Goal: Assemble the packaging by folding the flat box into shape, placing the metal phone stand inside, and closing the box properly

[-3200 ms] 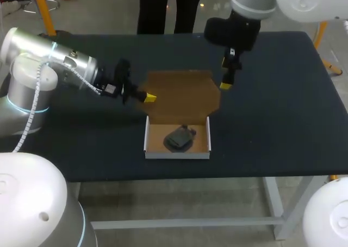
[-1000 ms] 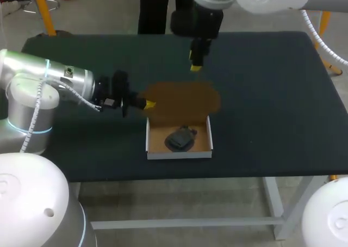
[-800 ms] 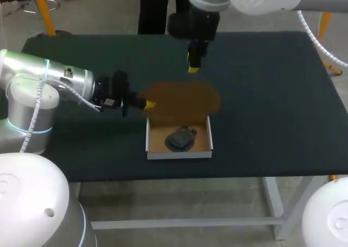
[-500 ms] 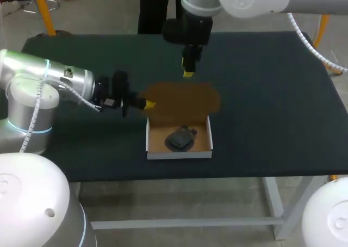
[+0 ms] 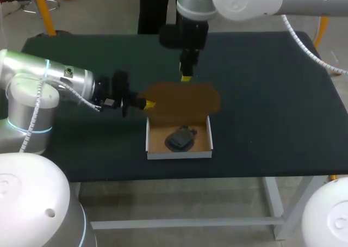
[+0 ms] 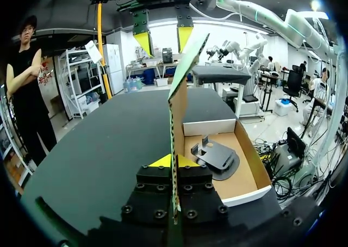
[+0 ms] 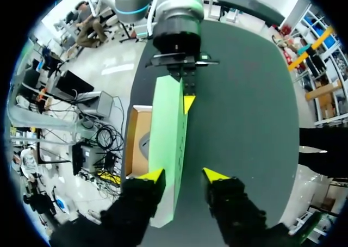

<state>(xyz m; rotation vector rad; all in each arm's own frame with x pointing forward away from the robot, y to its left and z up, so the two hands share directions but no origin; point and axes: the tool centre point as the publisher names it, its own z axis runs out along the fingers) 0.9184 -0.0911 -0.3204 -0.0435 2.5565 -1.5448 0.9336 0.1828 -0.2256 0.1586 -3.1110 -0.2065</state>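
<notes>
Cardboard box (image 5: 178, 155) sits as before near the counter's (image 5: 272, 122) front, with the dark metal phone stand (image 5: 178, 139) lying inside its tray. Its raised lid (image 5: 185, 100) stays pinched at the side edge by the left gripper (image 5: 148, 102). Beyond, the right gripper (image 5: 186, 78), fingers spread and empty, has swung from the lid's right corner to its far edge.

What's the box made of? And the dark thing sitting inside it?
The box looks like thin cardboard: dull brown inside, white outside, with folded walls. The phone stand looks like dark grey metal with a dull finish, though painted plastic would look similar.
</notes>
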